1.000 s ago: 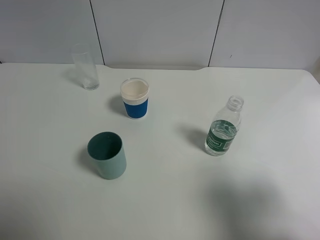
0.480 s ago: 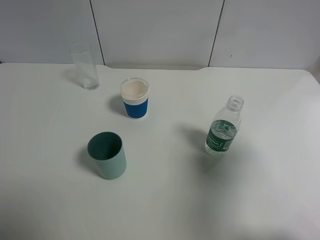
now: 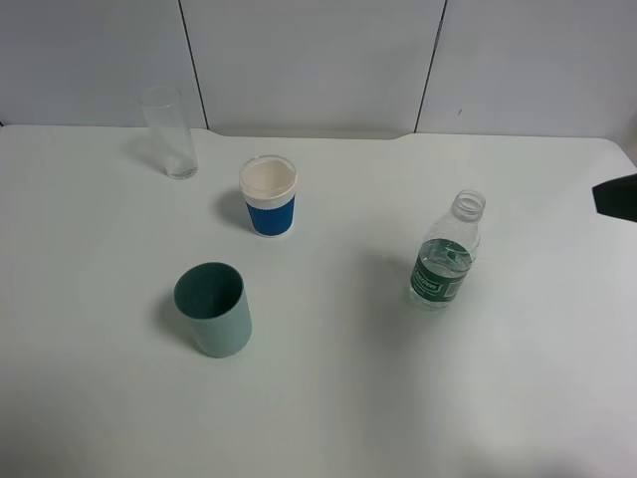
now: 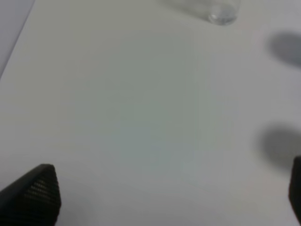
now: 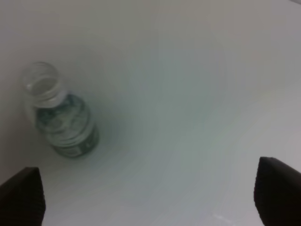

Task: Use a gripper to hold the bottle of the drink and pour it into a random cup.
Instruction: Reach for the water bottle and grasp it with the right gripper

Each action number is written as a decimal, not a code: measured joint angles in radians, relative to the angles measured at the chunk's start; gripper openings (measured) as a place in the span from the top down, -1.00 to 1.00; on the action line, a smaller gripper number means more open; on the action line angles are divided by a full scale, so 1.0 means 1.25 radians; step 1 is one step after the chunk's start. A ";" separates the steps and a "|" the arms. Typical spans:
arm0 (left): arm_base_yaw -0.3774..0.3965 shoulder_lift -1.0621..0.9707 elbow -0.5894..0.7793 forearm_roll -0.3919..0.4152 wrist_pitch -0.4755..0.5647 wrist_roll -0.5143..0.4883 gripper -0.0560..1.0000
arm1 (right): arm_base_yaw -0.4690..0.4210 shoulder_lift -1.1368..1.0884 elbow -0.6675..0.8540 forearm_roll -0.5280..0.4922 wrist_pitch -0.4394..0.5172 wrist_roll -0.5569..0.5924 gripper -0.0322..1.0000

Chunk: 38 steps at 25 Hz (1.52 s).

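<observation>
Bottle (image 3: 444,257) (uncapped) stands upright, right gripper (image 5: 150,200) seemingly spread wide.

White cup (image 3: 269,196) with blue ribbed sleeve; clear bottle (image 3: 445,252) with dark green label.

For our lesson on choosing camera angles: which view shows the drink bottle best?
The exterior high view: the bottle stands whole, sharp, its open neck and green label clear. The right wrist view shows the bottle from above, blurred. The left wrist view misses it.

Uncapped green-labelled bottle (image 3: 444,254) stands upright, well apart from the upright blue-sleeved cup (image 3: 269,196).
</observation>
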<state>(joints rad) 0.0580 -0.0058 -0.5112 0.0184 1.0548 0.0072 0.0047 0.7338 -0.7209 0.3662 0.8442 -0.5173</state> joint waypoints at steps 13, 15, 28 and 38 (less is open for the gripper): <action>0.000 0.000 0.000 0.000 0.000 0.000 -0.96 | 0.059 0.053 0.119 0.059 -0.052 -0.071 -0.76; 0.000 0.000 0.000 0.000 0.000 0.000 -0.96 | 0.059 0.053 0.140 0.102 -0.069 -0.098 -0.76; 0.000 0.000 0.000 0.000 0.000 0.000 -0.96 | 0.059 0.063 0.229 0.136 -0.086 -0.097 -0.76; 0.000 0.000 0.000 0.000 0.000 0.000 -0.96 | 0.059 0.235 0.230 -0.013 -0.140 0.046 -0.76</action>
<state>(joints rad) 0.0580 -0.0058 -0.5112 0.0184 1.0548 0.0072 0.0781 1.0276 -0.4340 0.3506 0.6697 -0.4597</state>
